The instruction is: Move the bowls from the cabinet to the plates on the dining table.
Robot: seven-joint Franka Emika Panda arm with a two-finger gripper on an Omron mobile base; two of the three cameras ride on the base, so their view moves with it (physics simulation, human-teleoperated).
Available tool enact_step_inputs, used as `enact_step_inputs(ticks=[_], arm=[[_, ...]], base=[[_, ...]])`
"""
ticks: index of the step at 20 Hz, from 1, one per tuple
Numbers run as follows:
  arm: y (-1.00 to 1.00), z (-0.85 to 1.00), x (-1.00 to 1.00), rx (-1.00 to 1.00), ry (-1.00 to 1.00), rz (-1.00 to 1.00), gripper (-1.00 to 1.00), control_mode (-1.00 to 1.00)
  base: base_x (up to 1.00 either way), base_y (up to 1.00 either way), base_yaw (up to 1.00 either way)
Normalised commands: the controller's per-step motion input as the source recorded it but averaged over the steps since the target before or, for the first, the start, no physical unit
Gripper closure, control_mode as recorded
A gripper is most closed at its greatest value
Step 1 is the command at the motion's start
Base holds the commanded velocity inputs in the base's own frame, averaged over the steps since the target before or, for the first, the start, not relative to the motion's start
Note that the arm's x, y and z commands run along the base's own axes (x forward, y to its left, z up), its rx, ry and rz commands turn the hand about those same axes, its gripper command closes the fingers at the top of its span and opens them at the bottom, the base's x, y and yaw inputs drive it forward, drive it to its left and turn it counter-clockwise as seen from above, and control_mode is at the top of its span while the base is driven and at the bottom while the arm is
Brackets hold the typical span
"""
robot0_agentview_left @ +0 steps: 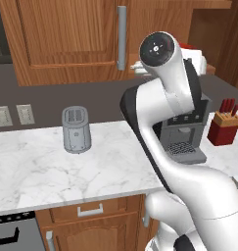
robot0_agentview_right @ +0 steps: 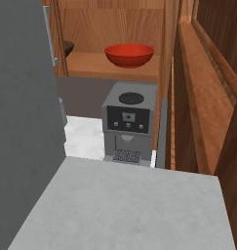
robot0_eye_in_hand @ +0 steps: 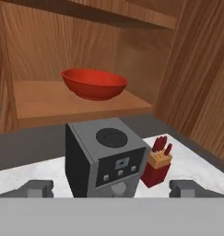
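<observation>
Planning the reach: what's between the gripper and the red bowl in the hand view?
In the hand view the coffee machine stands below the line from the open gripper to the red bowl; otherwise open air.

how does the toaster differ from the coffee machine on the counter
The toaster is small, rounded and plain grey; the coffee machine is taller, boxy, with a dark front panel. The toaster stands under the closed cabinet door, the coffee machine below the red bowl. Both stand upright on the marble counter.

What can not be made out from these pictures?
- Brown bowl: right base view, mostly hidden behind the cabinet door.
- Red bowl: left base view, mostly hidden behind the arm.
- Plates and dining table: outside all views.
</observation>
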Motion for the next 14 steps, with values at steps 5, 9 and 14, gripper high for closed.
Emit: enact_step_inputs(ticks=[5, 9, 14], arm=[[0.32, 0.08, 0.31, 0.07, 0.00, 0.13, -1.00, -1.00], [0.30, 0.11, 0.33, 0.07, -0.01, 0.12, -1.00, -1.00], [0.35, 0.05, 0.35, 0.06, 0.00, 0.12, -1.00, -1.00]], base=[[0.00, 0.00, 0.00], [0.00, 0.00, 0.00], [0.00, 0.00, 0.00]])
